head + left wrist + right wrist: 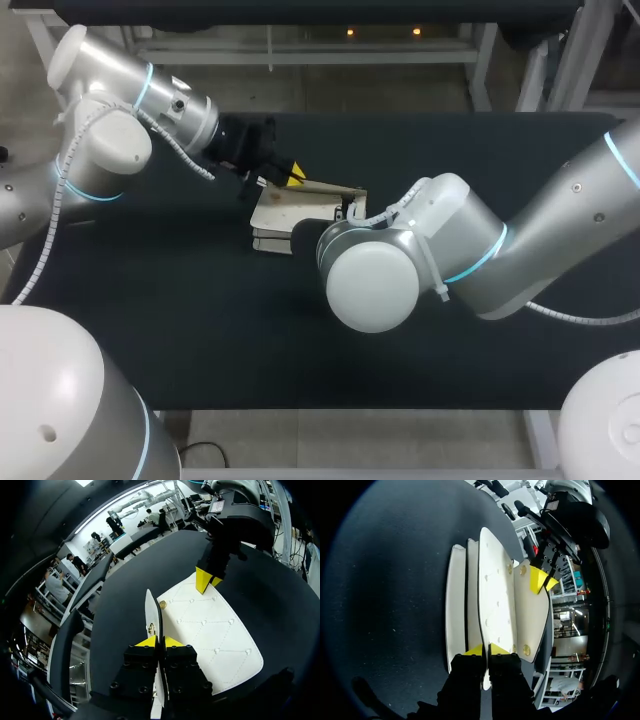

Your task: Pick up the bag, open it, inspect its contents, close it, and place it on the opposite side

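Observation:
A white quilted bag (283, 209) lies on the black table (200, 330), its flap lifted. My left gripper (291, 175) is shut on the thin edge of the flap (152, 611); its yellow tips (160, 641) meet on it beside a gold snap (151, 627). My right gripper (486, 650) is shut on the edge of the bag's front panel (495, 592), opposite the left gripper (540, 579). In the left wrist view the right gripper (206, 580) pinches the far edge of the quilted panel (210, 630). In the head view my right arm's wrist (375, 270) hides its fingers.
The black table runs wide to both sides of the bag, with bare surface at the right (520, 160) and toward the front edge (300, 380). My right forearm (560, 215) crosses the right half of the table.

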You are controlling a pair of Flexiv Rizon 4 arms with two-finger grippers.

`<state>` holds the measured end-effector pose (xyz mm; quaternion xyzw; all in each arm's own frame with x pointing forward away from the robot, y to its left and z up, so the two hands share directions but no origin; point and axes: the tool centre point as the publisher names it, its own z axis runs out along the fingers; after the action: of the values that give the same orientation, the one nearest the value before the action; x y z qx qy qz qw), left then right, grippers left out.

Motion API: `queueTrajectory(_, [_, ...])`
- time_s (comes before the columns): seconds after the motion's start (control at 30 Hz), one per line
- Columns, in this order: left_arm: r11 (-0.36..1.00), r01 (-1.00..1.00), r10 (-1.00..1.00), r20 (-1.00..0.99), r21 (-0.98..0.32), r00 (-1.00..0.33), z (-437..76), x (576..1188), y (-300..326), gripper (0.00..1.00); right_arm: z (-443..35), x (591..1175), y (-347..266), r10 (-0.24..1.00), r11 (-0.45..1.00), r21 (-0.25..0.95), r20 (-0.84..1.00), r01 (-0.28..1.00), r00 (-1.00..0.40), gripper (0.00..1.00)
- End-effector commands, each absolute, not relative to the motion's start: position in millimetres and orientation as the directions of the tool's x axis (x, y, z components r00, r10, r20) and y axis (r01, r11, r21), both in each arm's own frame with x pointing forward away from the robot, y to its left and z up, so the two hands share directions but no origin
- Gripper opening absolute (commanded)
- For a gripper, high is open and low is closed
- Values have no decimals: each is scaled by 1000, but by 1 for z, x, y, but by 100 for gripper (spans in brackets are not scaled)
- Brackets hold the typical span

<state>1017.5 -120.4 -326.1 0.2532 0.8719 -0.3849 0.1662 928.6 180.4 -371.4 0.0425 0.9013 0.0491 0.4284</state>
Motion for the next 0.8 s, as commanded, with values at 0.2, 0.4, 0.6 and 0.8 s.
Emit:
queueTrajectory(0.2, [555,630,312,-566,-543,-763,-332,1002,-122,0,-376,927,178,123,990,138,-810,18,-573,0])
queueTrajectory(0.4, [535,681,273,-661,-499,-699,-342,986,-118,0,-376,927,178,123,990,138,-810,18,-573,0])
queueTrajectory(0.6, [517,709,254,-705,-479,-662,-354,973,-117,0,-376,927,178,123,990,138,-810,18,-573,0])
queueTrajectory(0.8, [499,699,189,-723,-512,-665,-362,967,-113,0,-376,927,178,123,990,138,-810,18,-573,0])
